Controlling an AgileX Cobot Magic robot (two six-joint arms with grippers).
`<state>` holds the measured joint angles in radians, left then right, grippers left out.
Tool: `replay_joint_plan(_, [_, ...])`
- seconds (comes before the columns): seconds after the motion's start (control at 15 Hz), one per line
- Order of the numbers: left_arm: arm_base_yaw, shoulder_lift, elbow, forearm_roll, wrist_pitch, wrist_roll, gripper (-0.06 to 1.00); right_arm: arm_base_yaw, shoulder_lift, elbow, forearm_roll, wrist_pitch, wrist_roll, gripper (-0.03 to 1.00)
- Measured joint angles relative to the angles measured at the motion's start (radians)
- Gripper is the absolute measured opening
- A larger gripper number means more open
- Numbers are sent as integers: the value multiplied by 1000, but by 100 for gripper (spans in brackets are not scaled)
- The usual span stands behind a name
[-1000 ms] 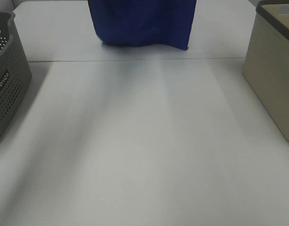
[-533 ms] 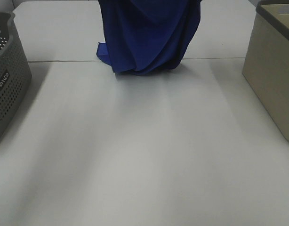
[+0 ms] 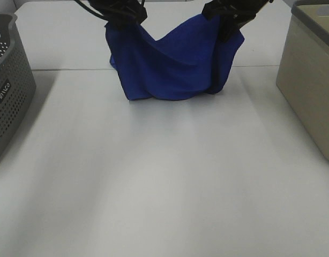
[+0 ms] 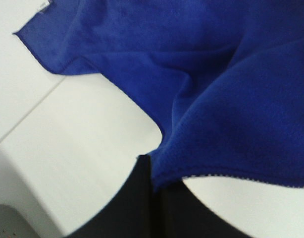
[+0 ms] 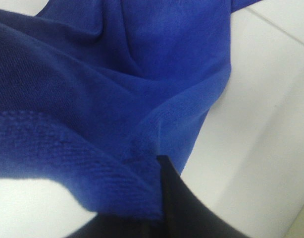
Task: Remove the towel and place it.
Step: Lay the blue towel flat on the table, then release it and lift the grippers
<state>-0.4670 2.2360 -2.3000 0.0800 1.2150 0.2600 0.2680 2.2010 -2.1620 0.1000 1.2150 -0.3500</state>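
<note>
Towel (image 3: 172, 67): held up by two upper corners, top edge sagging in a dip between them. It straddles the seam (image 3: 68, 69) that crosses the table (image 3: 164, 182). Its lower folds are bunched and rest on the table just on the camera side of the seam. One loose corner pokes out on the left, level with the seam. The left wrist view shows a small white tag (image 4: 43, 5) at a corner lying flat on the table.

Left gripper (image 3: 124, 15): above the far side of the seam, jaws pressed together and pinching the towel's left upper corner. The wrist view shows the hem caught between the black fingers.

Right gripper (image 3: 229, 16): also above the far side of the seam, jaws closed and pinching the right upper corner. The wrist view shows cloth gathered at the fingertips.

Grey basket (image 3: 9, 80): perforated, at the seam's left end, well apart from the towel.

Beige bin (image 3: 312, 80): at the seam's right end, clear of the towel.
</note>
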Motion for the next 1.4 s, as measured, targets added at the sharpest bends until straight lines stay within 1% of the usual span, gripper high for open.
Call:
replay_joint_plan(0.13, [0,-68,150,-10,-1,3,0,0,-43,80,15,-1,0,2])
replay_joint_plan(0.2, [0,-104,254,-37,-2,18,0,0,-112,202,29,-2,0,2])
replay_joint_plan(0.33, [0,-158,386,-80,-1,26,0,0,-175,336,29,-2,0,2])
replay_joint_plan(0.47, [-1,-215,503,-93,-1,26,0,0,-228,453,28,-2,-1,2])
replay_joint_plan(0.73, [-1,-313,695,-185,-1,26,0,0,-263,610,29,-4,-1,2])
replay_joint_plan(0.87, [-1,-354,769,-212,-2,26,0,0,-289,692,31,-4,-2,2])
replay_joint_plan(1.0, [-6,-397,877,-241,-8,26,0,0,-341,764,35,-4,-15,2])
replay_joint_plan(1.2, [-45,-476,1043,-289,-16,26,0,1,-411,860,53,-4,-61,2])
replay_joint_plan(1.4, [-101,-550,1145,-322,-25,16,0,2,-498,941,62,-3,-63,2])
